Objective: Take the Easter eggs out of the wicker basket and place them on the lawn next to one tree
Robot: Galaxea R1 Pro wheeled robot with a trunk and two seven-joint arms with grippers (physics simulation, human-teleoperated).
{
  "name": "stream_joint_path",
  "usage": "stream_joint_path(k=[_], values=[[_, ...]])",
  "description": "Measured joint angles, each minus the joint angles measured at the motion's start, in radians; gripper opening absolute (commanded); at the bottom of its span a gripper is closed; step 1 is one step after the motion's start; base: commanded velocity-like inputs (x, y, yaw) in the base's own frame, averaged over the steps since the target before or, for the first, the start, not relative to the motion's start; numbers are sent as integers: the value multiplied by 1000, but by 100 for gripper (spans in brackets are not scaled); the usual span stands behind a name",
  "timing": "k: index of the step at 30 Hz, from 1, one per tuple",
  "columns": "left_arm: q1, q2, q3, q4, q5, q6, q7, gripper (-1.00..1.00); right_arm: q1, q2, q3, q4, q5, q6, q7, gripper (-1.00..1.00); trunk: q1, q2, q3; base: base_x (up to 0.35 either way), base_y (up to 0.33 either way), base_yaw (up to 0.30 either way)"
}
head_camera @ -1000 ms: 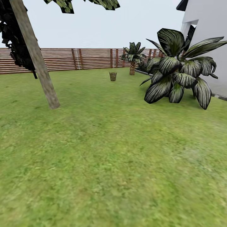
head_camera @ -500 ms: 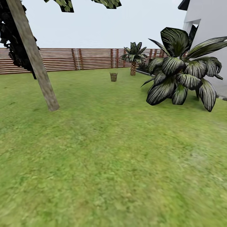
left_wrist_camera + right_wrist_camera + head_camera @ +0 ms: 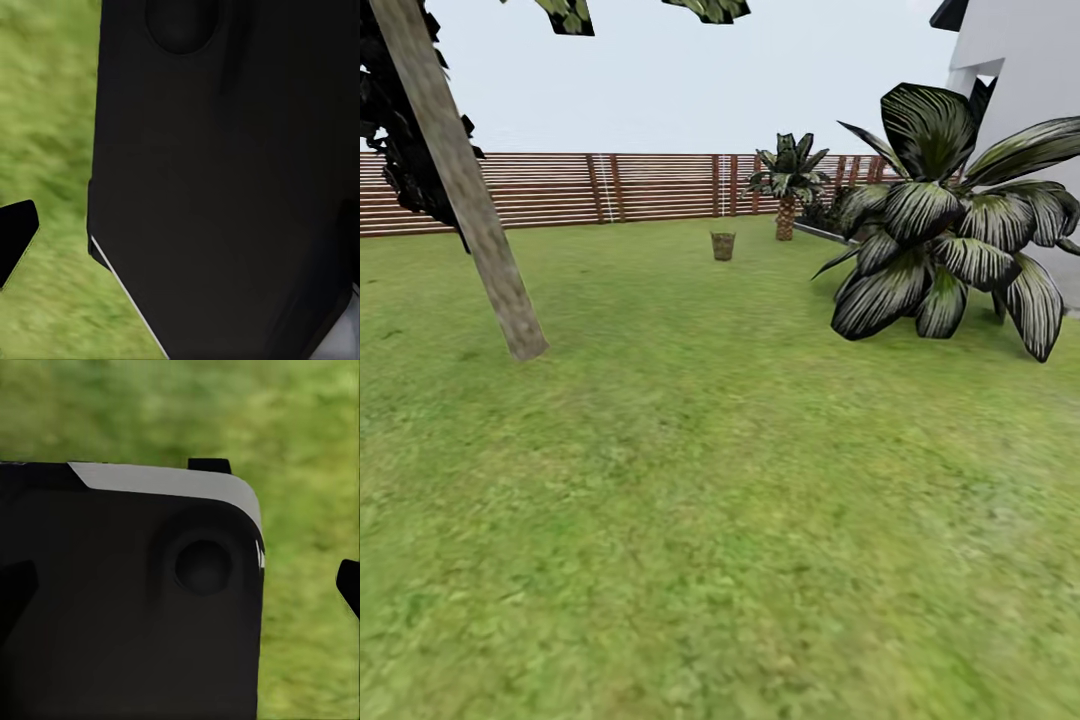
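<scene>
Far across your short, bright green lawn stands the small brown woven-twig basket, possibly holding eggs; both grippers' jaw state can't be told.

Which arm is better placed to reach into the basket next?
Neither yet. The basket stands far off across the lawn, near the fence, roughly centred ahead and barely right, so the pictures favour no side.

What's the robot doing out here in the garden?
Nothing is being handled right now. The head view looks over the lawn at a small wicker basket far off, in front of the wooden fence. A leaning tree stands to the left and a big leafy plant to the right. From here the eggs cannot be made out.
</scene>
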Motion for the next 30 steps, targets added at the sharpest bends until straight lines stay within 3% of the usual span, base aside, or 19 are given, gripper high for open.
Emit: stream_joint_path(k=[30], values=[[0, 1, 0, 0, 0, 0, 0, 100, 0, 0, 0, 0, 0, 3, 0, 100, 0, 0, 0, 314, 106, 0]])
